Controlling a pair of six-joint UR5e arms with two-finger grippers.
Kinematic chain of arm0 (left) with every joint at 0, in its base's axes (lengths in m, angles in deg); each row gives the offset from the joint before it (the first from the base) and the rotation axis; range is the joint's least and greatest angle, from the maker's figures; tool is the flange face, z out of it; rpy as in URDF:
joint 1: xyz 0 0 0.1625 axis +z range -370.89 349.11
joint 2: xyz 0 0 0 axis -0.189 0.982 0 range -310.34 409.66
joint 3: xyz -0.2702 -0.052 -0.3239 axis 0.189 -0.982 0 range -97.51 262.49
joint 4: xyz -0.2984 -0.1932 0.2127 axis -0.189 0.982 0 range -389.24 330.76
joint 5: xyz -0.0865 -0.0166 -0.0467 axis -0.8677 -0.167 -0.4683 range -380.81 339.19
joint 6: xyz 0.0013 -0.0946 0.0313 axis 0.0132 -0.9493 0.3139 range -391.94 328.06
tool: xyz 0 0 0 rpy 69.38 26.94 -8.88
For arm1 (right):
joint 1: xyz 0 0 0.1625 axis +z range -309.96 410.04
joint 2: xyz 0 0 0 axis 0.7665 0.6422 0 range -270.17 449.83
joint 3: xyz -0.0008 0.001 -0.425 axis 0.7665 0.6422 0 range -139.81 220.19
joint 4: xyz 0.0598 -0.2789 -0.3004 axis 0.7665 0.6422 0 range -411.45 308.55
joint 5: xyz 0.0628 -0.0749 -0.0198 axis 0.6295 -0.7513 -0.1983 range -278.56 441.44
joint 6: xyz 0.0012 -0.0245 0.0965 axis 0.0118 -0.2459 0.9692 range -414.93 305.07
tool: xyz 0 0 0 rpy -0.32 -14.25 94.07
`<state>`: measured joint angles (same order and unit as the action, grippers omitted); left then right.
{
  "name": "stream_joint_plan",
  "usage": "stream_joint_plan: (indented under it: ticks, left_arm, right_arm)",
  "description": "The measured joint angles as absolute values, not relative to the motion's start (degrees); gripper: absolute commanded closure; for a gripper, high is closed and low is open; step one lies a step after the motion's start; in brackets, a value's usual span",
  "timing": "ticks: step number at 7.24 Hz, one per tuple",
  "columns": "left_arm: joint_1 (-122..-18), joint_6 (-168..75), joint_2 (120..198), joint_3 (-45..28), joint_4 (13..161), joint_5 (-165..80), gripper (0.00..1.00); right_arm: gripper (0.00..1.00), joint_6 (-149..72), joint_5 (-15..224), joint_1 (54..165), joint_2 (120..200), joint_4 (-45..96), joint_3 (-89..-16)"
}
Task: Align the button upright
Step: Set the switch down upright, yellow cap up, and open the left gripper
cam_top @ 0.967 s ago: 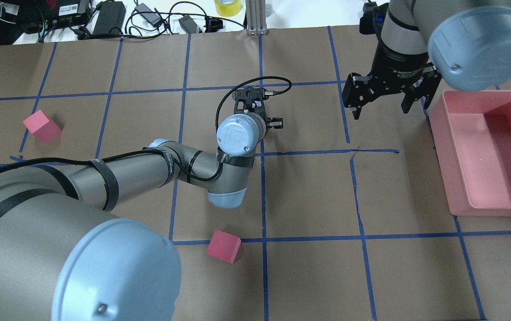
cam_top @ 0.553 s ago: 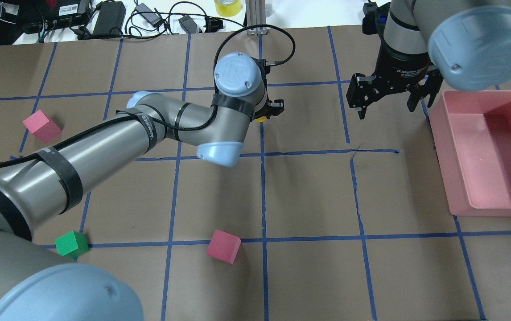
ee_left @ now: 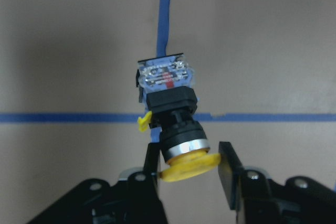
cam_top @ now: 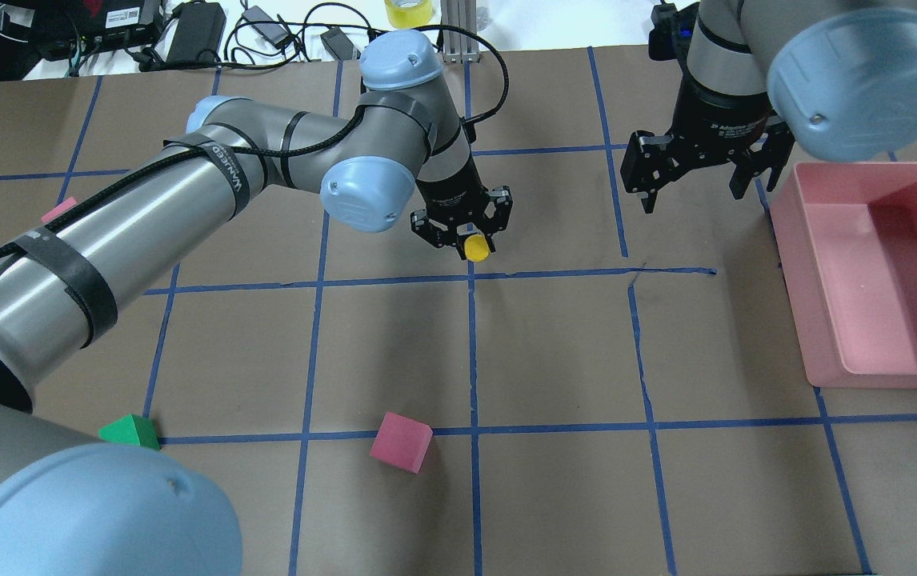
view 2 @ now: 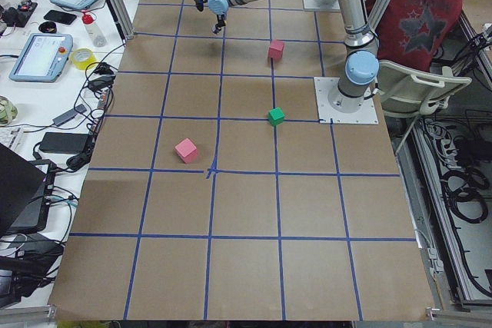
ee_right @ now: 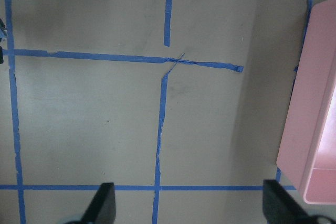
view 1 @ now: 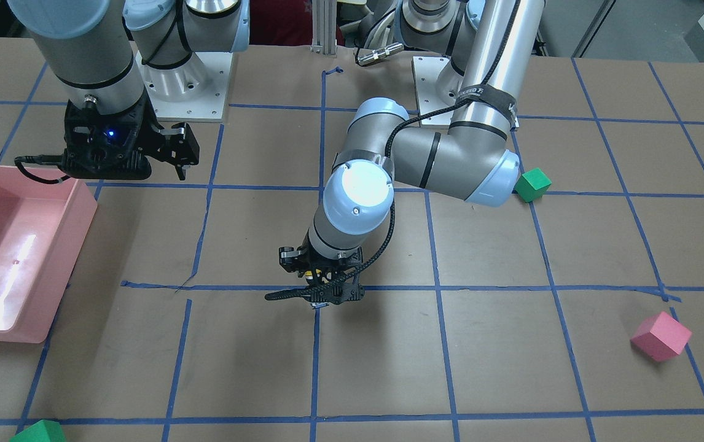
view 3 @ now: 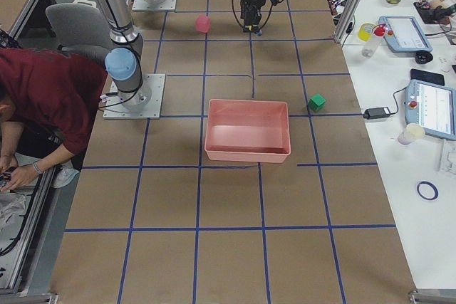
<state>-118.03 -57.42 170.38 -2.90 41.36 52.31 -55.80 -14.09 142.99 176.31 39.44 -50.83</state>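
The button shows in the left wrist view: yellow cap [ee_left: 188, 162], black body, grey base at the far end toward the table. My left gripper [ee_left: 190, 169] is shut on the cap, one finger [ee_left: 228, 174] on each side. In the overhead view the left gripper [cam_top: 462, 228] points down with the yellow cap [cam_top: 475, 248] at its tips, over a blue tape crossing. In the front view it [view 1: 315, 288] hangs low over the paper. I cannot tell if the base touches the table. My right gripper [cam_top: 694, 192] is open and empty, beside the pink bin.
A pink bin [cam_top: 794, 280] stands at the right, but at the left in the front view [view 1: 72, 258]. A pink cube [cam_top: 401, 442] lies near the front, another [cam_top: 58, 210] sits half hidden behind my left arm. A green cube [cam_top: 130, 430] lies front left. Cables and gear line the far edge.
My left arm has swung its elbow toward the far edge and turned the wrist, so the gripper now points down with the yellow cap showing. The right arm has barely moved.
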Motion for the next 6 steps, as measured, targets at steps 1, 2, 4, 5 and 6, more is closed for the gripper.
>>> stream_joint_plan:
  ticks: [1, 2, 4, 5, 6]
  left_arm:
    - [-116.96, -58.16, 171.62, -0.62, 46.5, 48.77, 1.0]
    - [-115.85, -58.45, 173.16, 2.45, 52.96, 45.82, 1.0]
    - [-113.94, -58.16, 176.49, 6.45, 60.82, 42.83, 1.0]
    - [-113.11, -57.94, 177.71, 7.14, 61.72, 41.58, 1.0]
    - [-112.53, -57.57, 178.79, 7.42, 61.84, 40.28, 0.96]
  right_arm:
    - [0.0, -55.81, -14.1, 143.01, 176.31, 39.43, -50.84]
    - [0.0, -55.81, -14.1, 143.03, 176.31, 39.43, -50.84]
    - [0.0, -55.77, -14.1, 143.03, 176.31, 39.37, -50.84]
    - [0.0, -55.79, -14.09, 143.03, 176.31, 39.37, -50.85]
    - [0.0, -55.78, -14.09, 143.03, 176.31, 39.38, -50.89]
